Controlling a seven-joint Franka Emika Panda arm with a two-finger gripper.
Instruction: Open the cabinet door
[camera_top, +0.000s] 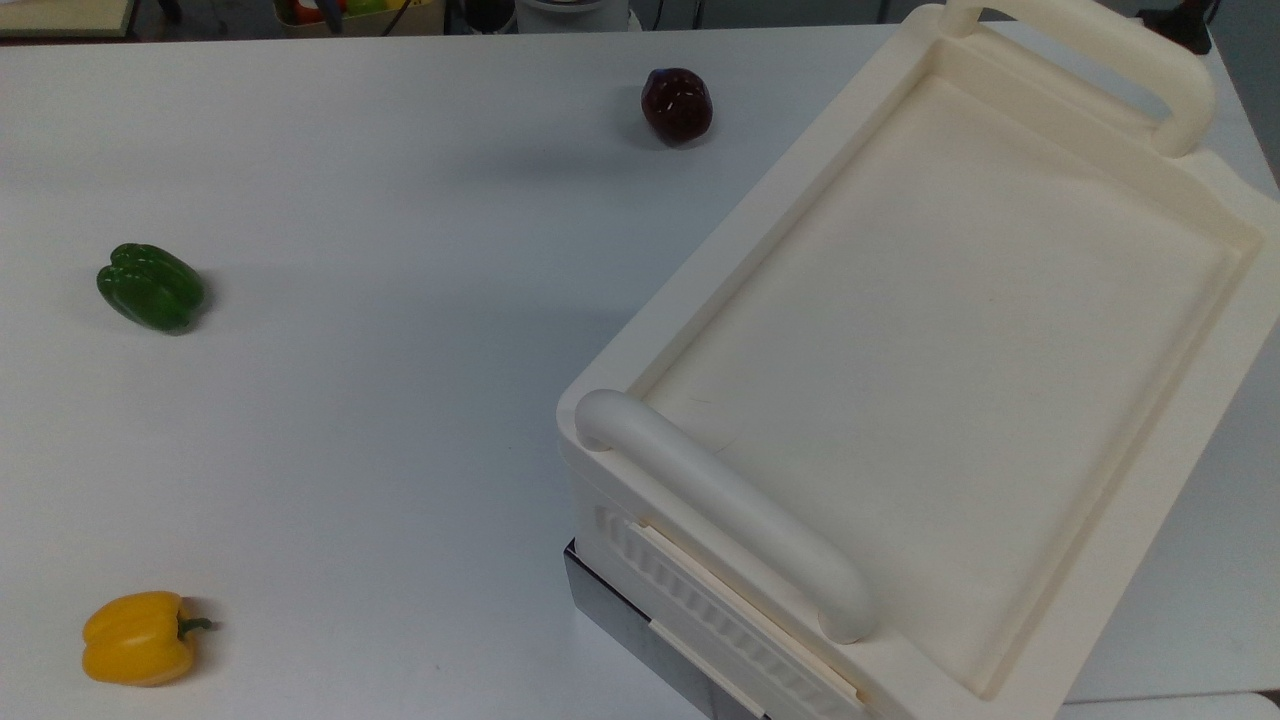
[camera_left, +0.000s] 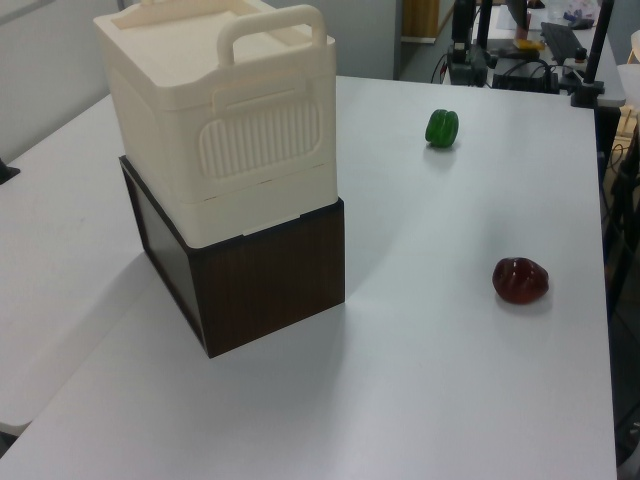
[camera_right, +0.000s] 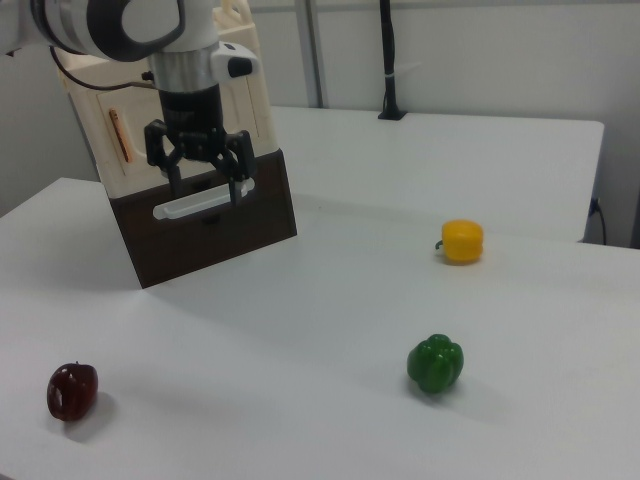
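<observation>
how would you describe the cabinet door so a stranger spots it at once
Find the cream cabinet stacked on the dark brown box. The cabinet door is its flat face in the right view; a slim copper-coloured bar handle sets it apart from the ribbed panel and the thick tube handles.

green pepper (camera_right: 435, 363) – yellow pepper (camera_right: 462, 241)
</observation>
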